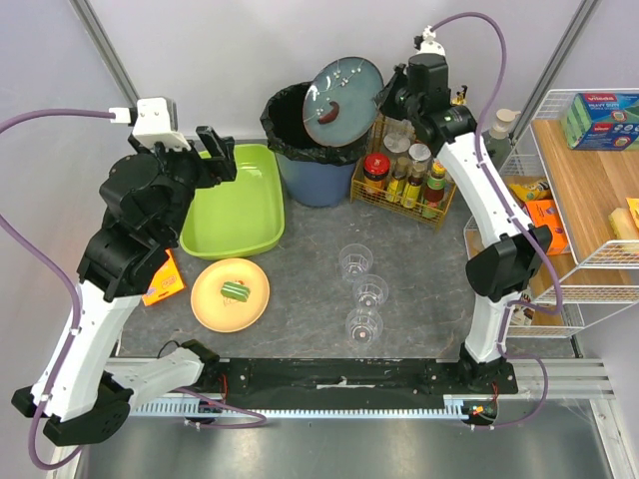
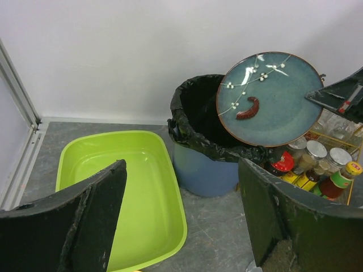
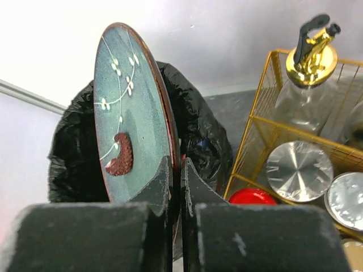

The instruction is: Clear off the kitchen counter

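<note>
My right gripper (image 1: 384, 97) is shut on the rim of a blue-green plate (image 1: 342, 91) and holds it tilted steeply over the black-lined bin (image 1: 300, 135). A dark red food piece (image 3: 120, 155) clings to the plate's face (image 2: 266, 96). My left gripper (image 1: 215, 152) is open and empty, raised above the green tub (image 1: 238, 200). On the grey mottled counter (image 1: 419, 269) lie a yellow plate (image 1: 230, 295) with a green item (image 1: 236, 291) and three clear cups (image 1: 363, 293).
A gold wire basket (image 1: 404, 180) of bottles and jars stands right of the bin. A white wire rack (image 1: 574, 190) with wooden shelves fills the right side. An orange packet (image 1: 165, 282) lies left of the yellow plate.
</note>
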Robot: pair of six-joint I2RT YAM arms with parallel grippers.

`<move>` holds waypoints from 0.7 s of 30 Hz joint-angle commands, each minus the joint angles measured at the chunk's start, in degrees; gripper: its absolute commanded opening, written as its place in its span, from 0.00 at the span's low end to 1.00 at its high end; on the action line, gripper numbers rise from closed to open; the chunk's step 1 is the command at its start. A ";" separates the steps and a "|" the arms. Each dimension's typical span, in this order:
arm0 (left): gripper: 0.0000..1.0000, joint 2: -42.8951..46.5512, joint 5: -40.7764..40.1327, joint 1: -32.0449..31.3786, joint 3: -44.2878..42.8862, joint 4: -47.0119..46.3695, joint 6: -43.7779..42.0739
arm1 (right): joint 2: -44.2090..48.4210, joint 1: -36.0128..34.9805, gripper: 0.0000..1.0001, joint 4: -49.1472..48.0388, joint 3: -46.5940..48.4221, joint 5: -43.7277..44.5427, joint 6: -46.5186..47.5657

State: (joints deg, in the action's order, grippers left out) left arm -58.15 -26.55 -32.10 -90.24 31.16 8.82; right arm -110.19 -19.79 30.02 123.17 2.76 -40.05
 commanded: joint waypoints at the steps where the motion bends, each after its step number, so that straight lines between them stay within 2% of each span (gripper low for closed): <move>1: 0.85 0.41 0.62 0.19 -1.52 -0.75 2.87 | 6.74 -4.90 0.00 -15.42 2.69 9.44 13.31; 7: 0.85 0.32 0.71 0.10 -1.08 -0.66 3.13 | 6.83 -9.47 0.00 -20.17 2.33 19.11 25.62; 11: 0.85 -0.03 1.49 0.19 -0.99 -0.66 2.61 | 7.62 -10.09 0.00 -22.90 2.16 21.40 28.71; 15: 0.87 -1.08 4.91 0.19 -0.73 -0.75 2.69 | 8.94 -10.09 0.00 -25.45 1.89 17.55 30.38; 21: 0.91 -3.90 10.28 0.19 -0.91 -1.97 6.81 | 11.66 -10.18 0.00 -25.01 2.77 12.19 27.14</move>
State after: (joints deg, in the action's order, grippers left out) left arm -60.40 -20.73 -32.10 -90.24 31.16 10.90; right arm -106.83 -29.82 19.27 123.04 18.55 -10.55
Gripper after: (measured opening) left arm 0.890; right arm 0.028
